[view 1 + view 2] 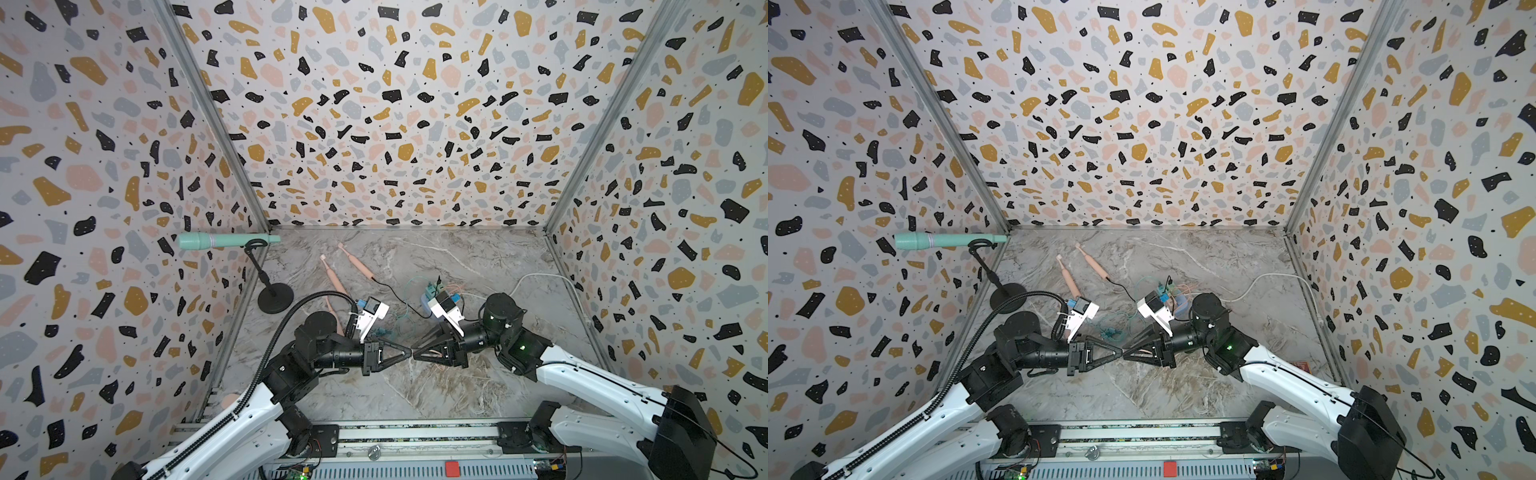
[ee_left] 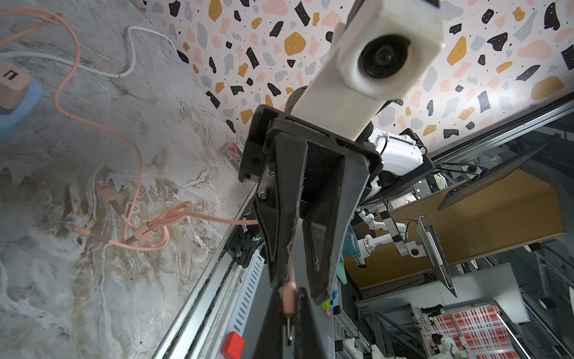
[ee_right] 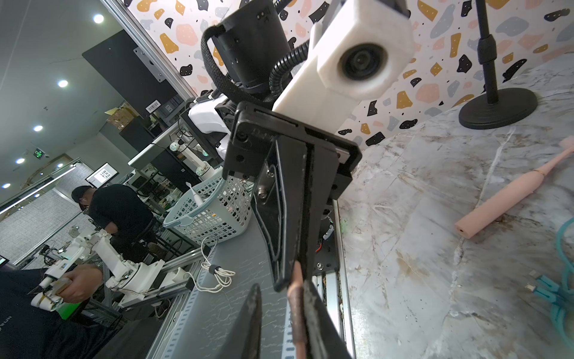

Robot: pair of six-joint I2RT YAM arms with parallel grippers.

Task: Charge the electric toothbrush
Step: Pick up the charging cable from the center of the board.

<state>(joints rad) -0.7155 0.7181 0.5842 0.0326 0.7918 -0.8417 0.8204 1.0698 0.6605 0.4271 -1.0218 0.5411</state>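
We see both arms meeting tip to tip, well above the front middle of the marble table (image 1: 478,395). The left gripper (image 1: 407,353) is clamped tight on the plug (image 2: 289,300) of the pink cable (image 2: 138,161), and the plug's metal tip shows in the left wrist view. The right gripper (image 1: 417,353) has its jaws a little apart. The cable runs between them, lying against one finger with a clear gap to the other, so we do not read it as pinched. The slack of the cable loops over the marble near a pink adapter (image 2: 12,87) that sits on a blue block. The toothbrushes lie flat, well away from both grippers, toward the back left of the table. One pink toothbrush (image 1: 358,264) has a black lead (image 1: 395,293) at its base, and a second toothbrush (image 1: 336,279) lies just beside it. In the right wrist view a pink brush shows a bare port in its butt end; we cannot tell which brush it is. A teal cable (image 3: 553,292) lies loose between the arms.
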